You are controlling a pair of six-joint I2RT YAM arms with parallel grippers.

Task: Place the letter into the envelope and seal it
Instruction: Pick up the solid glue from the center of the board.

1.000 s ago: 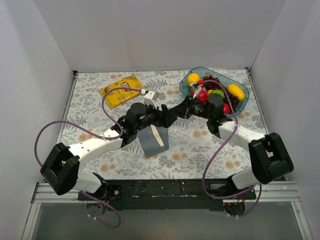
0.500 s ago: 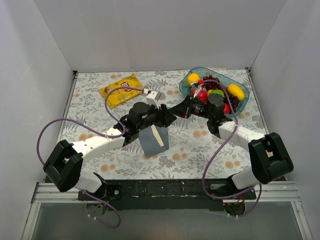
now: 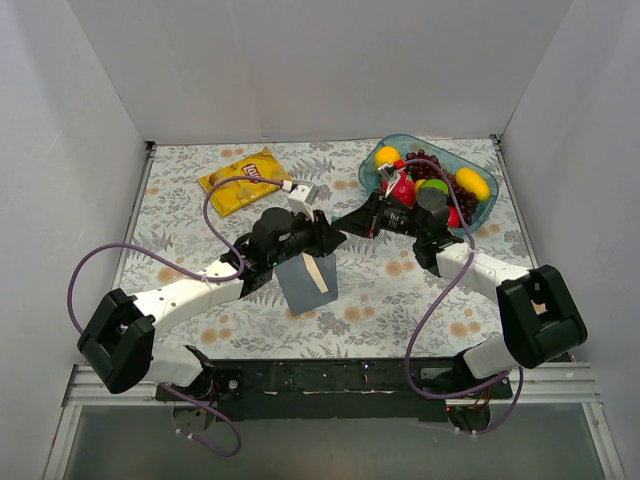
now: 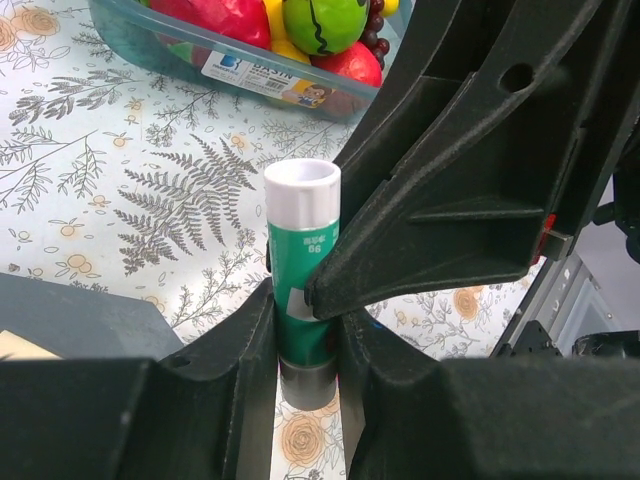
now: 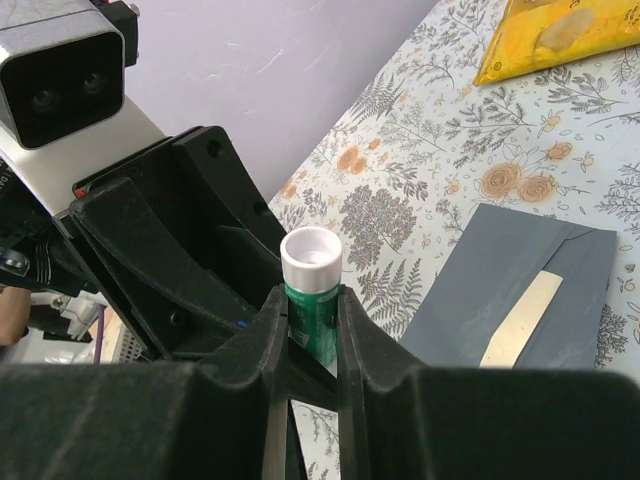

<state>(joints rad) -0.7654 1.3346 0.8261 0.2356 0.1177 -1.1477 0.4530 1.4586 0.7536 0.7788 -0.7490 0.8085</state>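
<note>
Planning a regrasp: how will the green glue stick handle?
The glue stick looks rigid and small, so it is probably light. Its smooth round barrel could slip in a loose grip, and it would likely roll if laid on its side.

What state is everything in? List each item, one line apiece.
left end effector: shut on glue stick
right end effector: shut on the same glue stick
envelope: lying flat, unsealed
letter: tucked in envelope, one strip showing
crisp bag: lying flat
fruit tub: upright, filled
</note>
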